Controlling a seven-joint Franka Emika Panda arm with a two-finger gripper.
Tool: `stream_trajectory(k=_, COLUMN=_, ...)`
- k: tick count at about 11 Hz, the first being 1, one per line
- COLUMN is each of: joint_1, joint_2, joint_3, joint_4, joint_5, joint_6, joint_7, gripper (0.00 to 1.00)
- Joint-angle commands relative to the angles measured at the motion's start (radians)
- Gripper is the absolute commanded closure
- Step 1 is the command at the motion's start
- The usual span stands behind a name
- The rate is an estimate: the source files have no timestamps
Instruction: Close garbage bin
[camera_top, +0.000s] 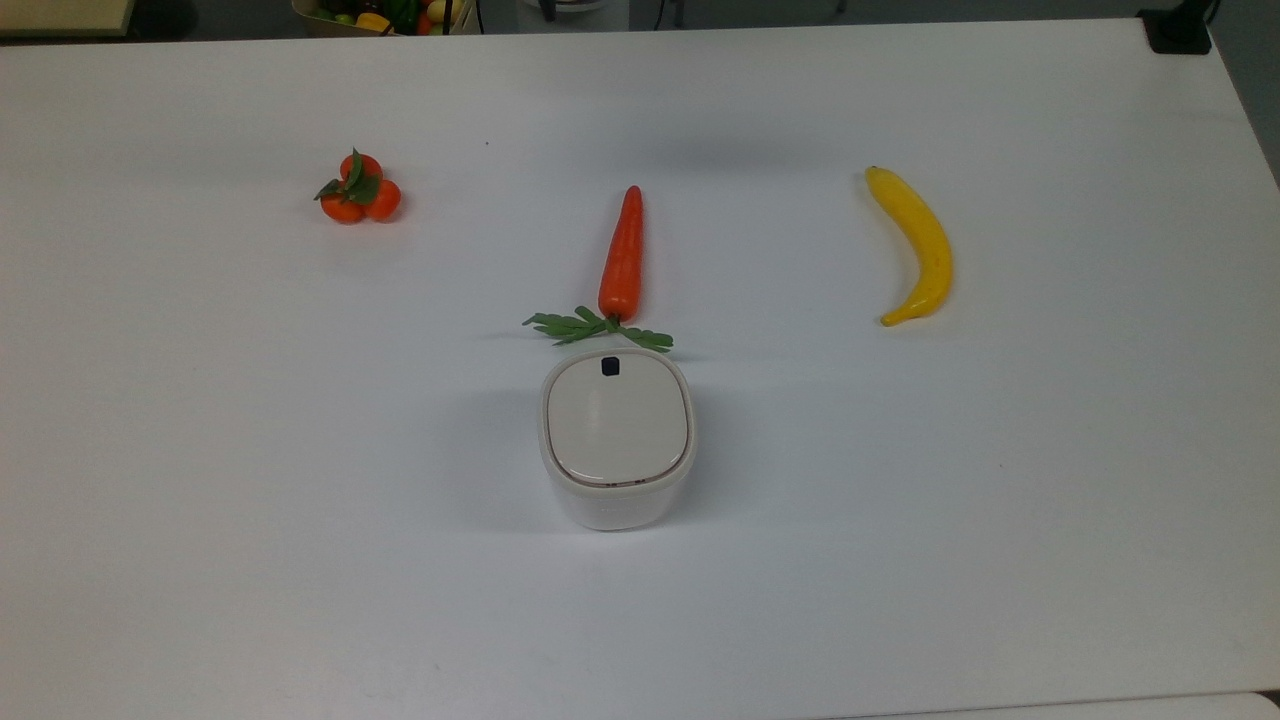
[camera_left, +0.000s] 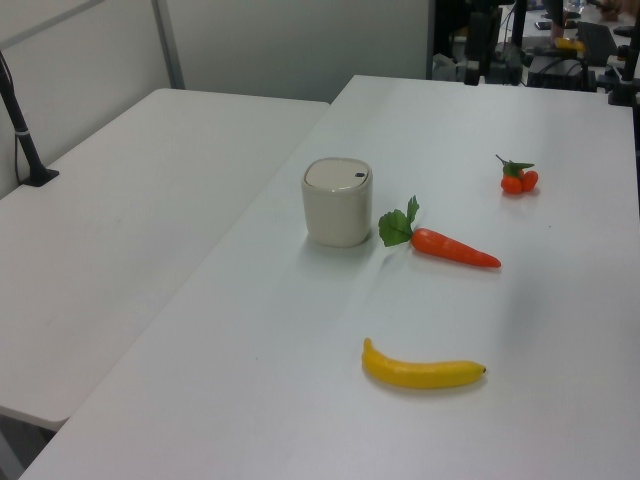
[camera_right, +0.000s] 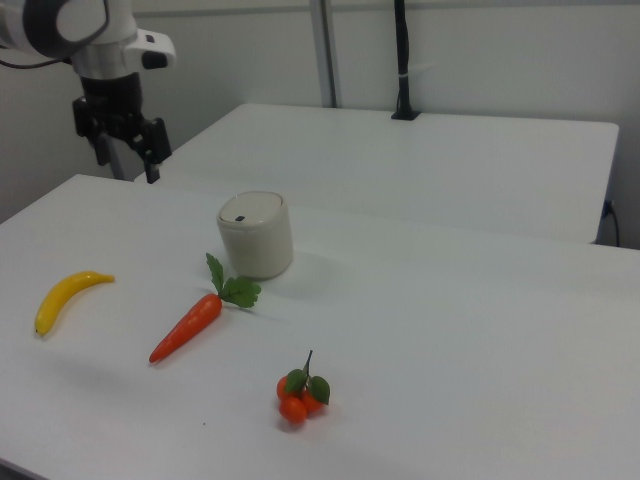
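Garbage bin (camera_right: 255, 234) lid down, open pincer (camera_right: 128, 160) well apart, raised

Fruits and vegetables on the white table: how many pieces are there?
3. The banana lies at the top view's right, the carrot in the middle just behind the garbage bin, the tangerine cluster at the top view's left.

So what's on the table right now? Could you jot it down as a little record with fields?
bin: garbage bin, lid flat and shut
carrot: carrot, leaves almost at the bin, by the lid's black mark
banana: banana, toward the top view's right
oranges: small orange cluster, toward the top view's left
gripper: gripper open, raised, away from the bin
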Motion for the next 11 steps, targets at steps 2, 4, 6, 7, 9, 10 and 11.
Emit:
stream_trajectory(k=2, joint_1=-0.037, joint_2=-0.039, joint_3=0.063, joint_4=-0.028, joint_5=-0.076, joint_6=-0.035, joint_7=0.085, gripper=0.0)
stream_trajectory(k=4, joint_1=-0.048, joint_2=-0.037, joint_3=0.069, joint_4=-0.051, joint_5=-0.114, joint_6=0.002, joint_7=0.071, gripper=0.0)
stream_trajectory(k=6, joint_1=-0.047, joint_2=-0.031, joint_3=0.063, joint_4=-0.074, joint_5=-0.14, joint_6=0.083, joint_7=0.022, gripper=0.0)
stream_trajectory(k=7, joint_1=-0.047, joint_2=-0.022, joint_3=0.051, joint_4=-0.074, joint_5=-0.14, joint_6=0.112, joint_7=-0.039, gripper=0.0)
stream_trajectory(k=9, joint_1=-0.034, joint_2=-0.019, joint_3=0.003, joint_4=-0.073, joint_5=-0.143, joint_6=0.126, joint_7=-0.148, gripper=0.0)
stream_trajectory(k=10, joint_1=-0.034, joint_2=-0.019, joint_3=-0.003, joint_4=-0.073, joint_5=-0.142, joint_6=0.128, joint_7=-0.16, gripper=0.0)
stream_trajectory(k=11, joint_1=-0.034, joint_2=-0.02, joint_3=-0.009, joint_4=-0.071, joint_5=-0.14, joint_6=0.126, joint_7=-0.151, gripper=0.0)
